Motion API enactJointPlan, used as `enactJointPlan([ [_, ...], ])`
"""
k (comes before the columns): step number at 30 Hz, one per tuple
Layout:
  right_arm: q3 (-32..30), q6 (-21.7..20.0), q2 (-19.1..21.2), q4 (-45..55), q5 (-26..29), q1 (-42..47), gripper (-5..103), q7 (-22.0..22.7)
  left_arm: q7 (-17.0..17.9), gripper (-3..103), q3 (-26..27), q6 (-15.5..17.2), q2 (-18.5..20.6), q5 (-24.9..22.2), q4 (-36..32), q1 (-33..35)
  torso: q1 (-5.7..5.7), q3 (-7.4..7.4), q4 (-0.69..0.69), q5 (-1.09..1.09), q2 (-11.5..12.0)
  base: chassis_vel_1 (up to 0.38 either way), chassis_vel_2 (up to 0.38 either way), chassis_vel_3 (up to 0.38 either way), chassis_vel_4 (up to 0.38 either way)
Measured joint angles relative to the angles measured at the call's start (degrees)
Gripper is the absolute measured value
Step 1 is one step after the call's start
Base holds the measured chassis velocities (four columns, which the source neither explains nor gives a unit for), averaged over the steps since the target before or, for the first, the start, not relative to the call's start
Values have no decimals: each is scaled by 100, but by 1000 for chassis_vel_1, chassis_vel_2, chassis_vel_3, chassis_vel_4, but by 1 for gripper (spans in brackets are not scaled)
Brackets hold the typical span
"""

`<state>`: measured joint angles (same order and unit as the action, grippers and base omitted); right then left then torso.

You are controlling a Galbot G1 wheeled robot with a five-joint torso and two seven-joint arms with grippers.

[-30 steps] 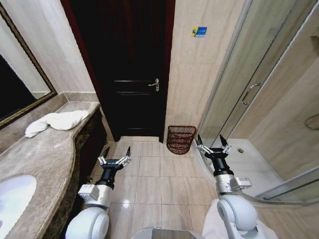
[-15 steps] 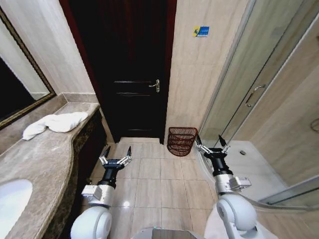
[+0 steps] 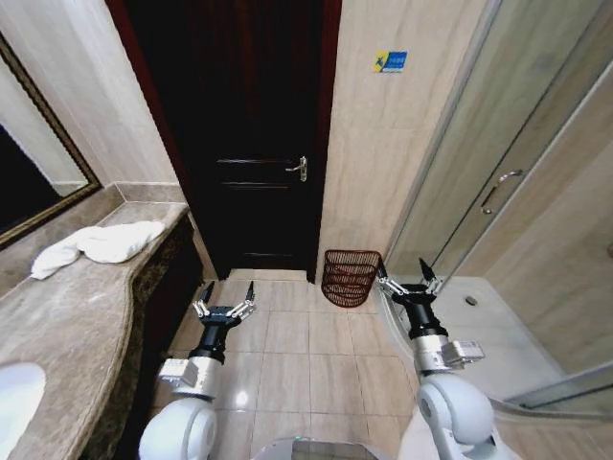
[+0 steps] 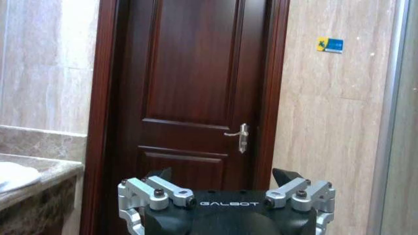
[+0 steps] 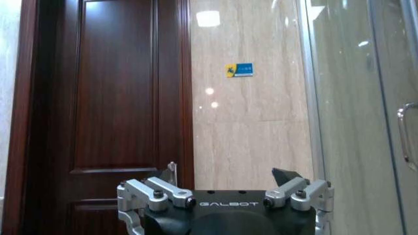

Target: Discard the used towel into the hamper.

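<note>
- Head view has the left gripper (image 3: 226, 296) high over the tiled floor (image 3: 287, 345), fingers spread, nothing between them, pointing toward the door.
- Level with it on the other side, the right gripper (image 3: 403, 275) also has its fingers spread and empty, held over the floor beside the curved shower threshold (image 3: 498, 383).
- Just beyond the right gripper and slightly toward the left one stands the hamper (image 3: 349, 277), on the floor at the foot of the beige wall, next to the door frame; it is near that gripper but apart from it.
- Its look: a small round basket of dark red-brown open bars, slightly tapered toward the base, upright.
- Off to the outer side of the left gripper and lower, well apart from it, the towel (image 3: 94, 245) lies on the marble counter (image 3: 77, 326); it is white, crumpled into a long loose heap near the counter's far end, below the mirror (image 3: 29, 182).
- Farther ahead of both grippers is the closed dark wood door (image 3: 254, 144) with a metal lever handle (image 3: 298, 168).
- Beyond the right gripper, high on the wall, is a small blue and yellow sign (image 3: 390, 61), and the glass shower door (image 3: 517, 163) rises to its outer side.
</note>
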<state>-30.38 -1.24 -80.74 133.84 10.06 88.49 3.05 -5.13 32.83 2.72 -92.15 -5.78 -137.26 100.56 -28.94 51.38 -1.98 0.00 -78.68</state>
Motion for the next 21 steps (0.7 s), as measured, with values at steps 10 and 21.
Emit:
enactJointPlan([
  [10, 11, -5, -5, -6, 18, -4, 100, 1, 8, 100, 1, -29, 0, -13, 59, -16, 0, 0, 0, 0, 0, -100, 89, 97, -101],
  [21, 9, -9, -3, -63, 25, -42, 100, -1, 21, 100, 10, -33, 1, -36, 102, -39, 0, 0, 0, 0, 0, -100, 102, 98, -108],
])
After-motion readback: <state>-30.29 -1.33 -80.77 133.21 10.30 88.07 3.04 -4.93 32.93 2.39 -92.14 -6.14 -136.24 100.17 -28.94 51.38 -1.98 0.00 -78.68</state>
